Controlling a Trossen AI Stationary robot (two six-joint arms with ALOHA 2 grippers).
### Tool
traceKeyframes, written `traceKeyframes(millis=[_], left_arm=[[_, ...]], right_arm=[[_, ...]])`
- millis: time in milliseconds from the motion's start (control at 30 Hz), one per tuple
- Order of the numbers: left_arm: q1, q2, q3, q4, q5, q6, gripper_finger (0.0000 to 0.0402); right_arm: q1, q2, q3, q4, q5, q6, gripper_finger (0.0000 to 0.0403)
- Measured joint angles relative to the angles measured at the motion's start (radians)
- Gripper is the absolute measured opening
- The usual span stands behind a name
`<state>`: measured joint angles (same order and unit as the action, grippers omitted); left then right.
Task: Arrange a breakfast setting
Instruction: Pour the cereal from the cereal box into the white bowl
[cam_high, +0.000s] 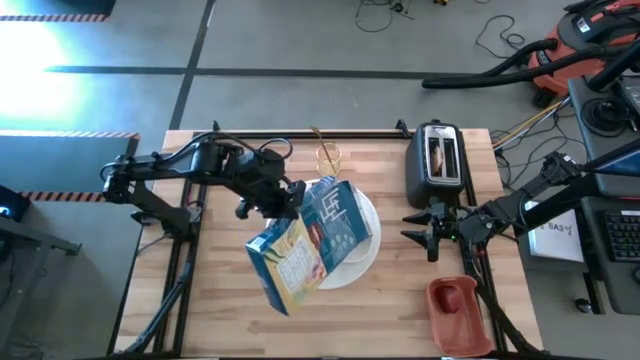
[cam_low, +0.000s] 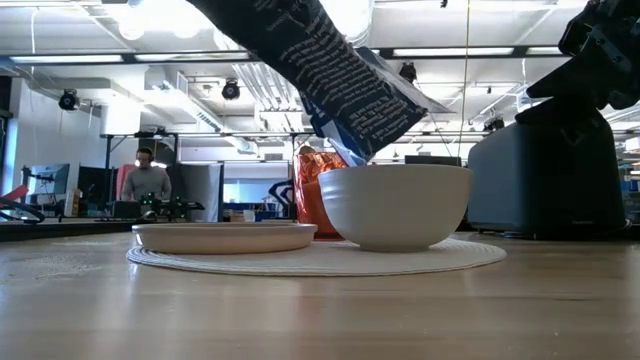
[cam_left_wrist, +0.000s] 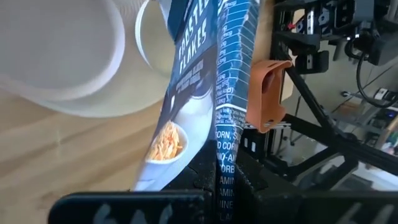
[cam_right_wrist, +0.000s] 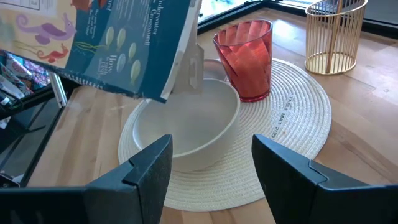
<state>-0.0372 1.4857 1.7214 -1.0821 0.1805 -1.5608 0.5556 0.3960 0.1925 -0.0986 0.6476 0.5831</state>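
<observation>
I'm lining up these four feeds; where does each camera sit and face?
High: overhead, straight down; both arms, cereal box.
Low: table height, facing the room; bowl, box above.
Left wrist: past the left gripper clamping the box.
Right wrist: past the open right gripper toward bowl and red cup.
All four show the box.

Tilted cereal box (cam_high: 300, 245) overhanging white bowl (cam_right_wrist: 186, 127), blocking from above; red cup (cam_right_wrist: 245, 59) just beside; open tabletop (cam_high: 215, 290) toward near-left corner.
</observation>
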Motion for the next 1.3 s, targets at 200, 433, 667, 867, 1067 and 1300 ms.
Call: traceKeyframes(millis=[200,433,667,867,1067,1300], left_arm=[[0.000,0.000,0.000,0.001,0.055,-0.077,0.0000],[0.000,0.006,-0.002,0.002,0.116,-0.092,0.0000],[0.004,0.038,-0.001,-0.011,0.196,-0.101,0.0000],[0.025,0.057,0.000,-0.007,0.229,-0.097,0.0000],[0.035,0.066,0.007,0.009,0.274,-0.094,0.0000],[0.043,0.074,0.017,-0.011,0.275,-0.076,0.0000]], right_arm=[[0.000,0.000,0.000,0.000,0.000,0.000,0.0210],[0.000,0.000,0.000,0.000,0.000,0.000,0.0210],[0.000,0.000,0.000,0.000,0.000,0.000,0.0210],[0.000,0.000,0.000,0.001,0.000,0.000,0.0210],[0.000,0.000,0.000,0.000,0.000,0.000,0.0210],[0.000,0.000,0.000,0.000,0.000,0.000,0.0210]])
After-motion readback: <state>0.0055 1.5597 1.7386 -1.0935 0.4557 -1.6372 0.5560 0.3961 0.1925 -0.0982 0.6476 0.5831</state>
